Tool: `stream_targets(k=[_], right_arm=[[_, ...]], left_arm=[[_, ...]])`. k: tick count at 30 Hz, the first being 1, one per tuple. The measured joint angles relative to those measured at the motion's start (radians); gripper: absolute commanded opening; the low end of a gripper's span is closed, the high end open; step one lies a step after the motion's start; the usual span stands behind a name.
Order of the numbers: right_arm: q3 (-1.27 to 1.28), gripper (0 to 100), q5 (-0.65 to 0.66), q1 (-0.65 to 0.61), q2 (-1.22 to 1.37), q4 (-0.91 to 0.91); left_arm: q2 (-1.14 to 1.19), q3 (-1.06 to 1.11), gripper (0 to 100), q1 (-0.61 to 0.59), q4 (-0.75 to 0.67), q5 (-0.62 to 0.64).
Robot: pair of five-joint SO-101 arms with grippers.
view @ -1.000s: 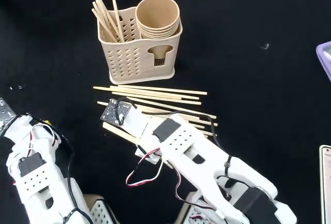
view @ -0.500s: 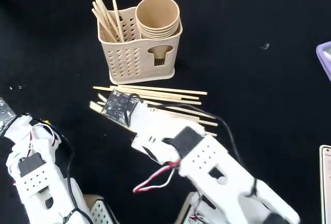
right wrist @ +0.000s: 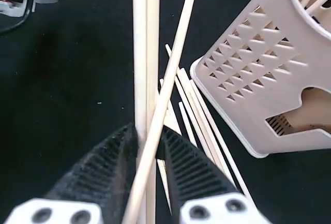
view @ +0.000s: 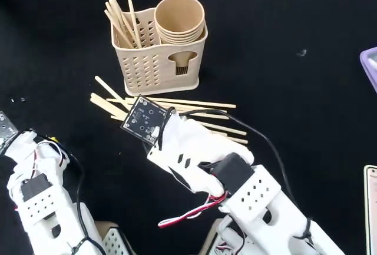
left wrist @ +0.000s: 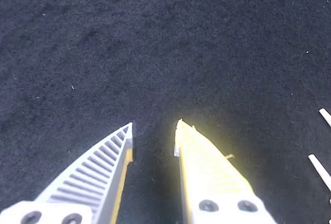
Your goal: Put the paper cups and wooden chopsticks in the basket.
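Black counter point(view: 306, 119): right gripper point(right wrist: 147, 131) is pinching chopsticks point(right wrist: 140, 53), pickup step seemingly in hand; next needing lift into basket point(view: 147, 66). Left gripper point(left wrist: 153, 125) gaping narrowly, empty.

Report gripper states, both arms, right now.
Left gripper: open, holding nothing.
Right gripper: closed on wooden chopsticks.

The black ribbed gripper point(right wrist: 148, 133) pinches long pale wooden chopsticks point(right wrist: 146, 53); more lie on black cloth point(right wrist: 67, 79) against the cream perforated plastic basket point(right wrist: 253, 69).
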Motion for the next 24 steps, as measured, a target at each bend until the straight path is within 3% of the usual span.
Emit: stream_targets(k=[11,14,18,24], right_arm=[[0.285,1.1,-0.031,-0.003,0.000,-0.014],[0.336,1.1,-0.034,0.051,0.015,-0.017],[0.339,1.1,-0.012,0.160,0.166,-0.018],[0.287,1.6,0.046,0.178,0.448,0.028]], left_arm=[[0.000,0.000,14,0.000,0.000,0.000],[0.000,0.000,14,0.000,0.000,0.000],[0.000,0.000,14,0.000,0.000,0.000],[0.000,0.000,14,0.000,0.000,0.000]])
